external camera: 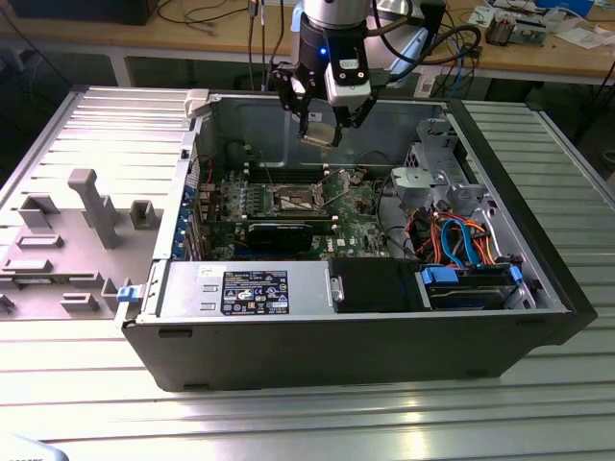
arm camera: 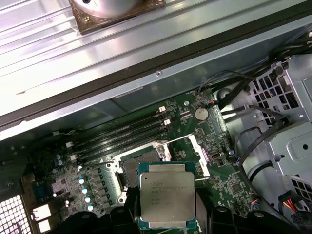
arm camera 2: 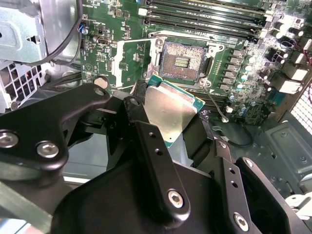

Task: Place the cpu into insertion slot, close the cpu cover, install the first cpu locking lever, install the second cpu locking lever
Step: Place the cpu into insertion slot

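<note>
Exterior view: your arm's gripper (external camera: 322, 133) hangs above the open computer case (external camera: 384, 336), its fingers clenched on the chip (external camera: 316, 140), which shows here as a small pale square at the fingertips. Below the gripper lies the green circuit board (external camera: 357, 206), and on it the socket (external camera: 293, 201), well apart from the chip. Out to the gripper's side, toward the exterior view's right, orange and blue cables (external camera: 461, 240) run through the case, which sits on a ribbed metal table (external camera: 288, 423).

Second wrist view gives you what the outside camera cannot: the black fingers (arm camera 2: 139, 117) press the chip's opposite edges, its silver-grey top is tilted toward the lens, and a green rim shows along its border. Just past the fingertips the socket stands bare with its dark recess uncovered, and the cover (arm camera 2: 122, 61) is swung open beside it. Rows of long memory slots (arm camera 2: 204, 14) lie beyond the socket.

First wrist view shows you the chip's top face squarely, with the socket partly hidden behind its far edge. It also takes in a round coin battery (arm camera: 201, 113) farther out from the fingertips on the board, and the grey case wall (arm camera: 165, 87) beyond that.
</note>
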Tool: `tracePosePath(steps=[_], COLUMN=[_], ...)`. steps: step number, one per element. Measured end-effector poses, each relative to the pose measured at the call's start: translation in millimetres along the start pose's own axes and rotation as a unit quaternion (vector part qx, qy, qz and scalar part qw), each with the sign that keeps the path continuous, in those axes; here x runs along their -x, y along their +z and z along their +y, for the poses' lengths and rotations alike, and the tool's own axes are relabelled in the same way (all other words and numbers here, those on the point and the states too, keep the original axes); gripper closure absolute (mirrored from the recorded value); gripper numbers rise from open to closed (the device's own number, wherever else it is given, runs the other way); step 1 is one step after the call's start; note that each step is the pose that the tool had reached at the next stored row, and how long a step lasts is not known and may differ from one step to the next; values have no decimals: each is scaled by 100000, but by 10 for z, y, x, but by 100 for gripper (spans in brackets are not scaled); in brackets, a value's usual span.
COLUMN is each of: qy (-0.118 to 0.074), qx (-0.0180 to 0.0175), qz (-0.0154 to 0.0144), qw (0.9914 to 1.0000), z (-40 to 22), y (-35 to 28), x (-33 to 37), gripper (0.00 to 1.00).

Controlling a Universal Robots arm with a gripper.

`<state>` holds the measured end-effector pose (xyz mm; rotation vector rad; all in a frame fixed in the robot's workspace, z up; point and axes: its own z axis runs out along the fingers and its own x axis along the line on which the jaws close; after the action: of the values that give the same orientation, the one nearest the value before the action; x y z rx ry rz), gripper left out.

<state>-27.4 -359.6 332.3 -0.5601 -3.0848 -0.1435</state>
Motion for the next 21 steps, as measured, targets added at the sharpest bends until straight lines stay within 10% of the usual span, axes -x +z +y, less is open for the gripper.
tracePosePath(steps=[21], qy=[977], qx=[19], qz=[-88], qw=[99995], z=[0], y=[0], x=[0], gripper=[45])
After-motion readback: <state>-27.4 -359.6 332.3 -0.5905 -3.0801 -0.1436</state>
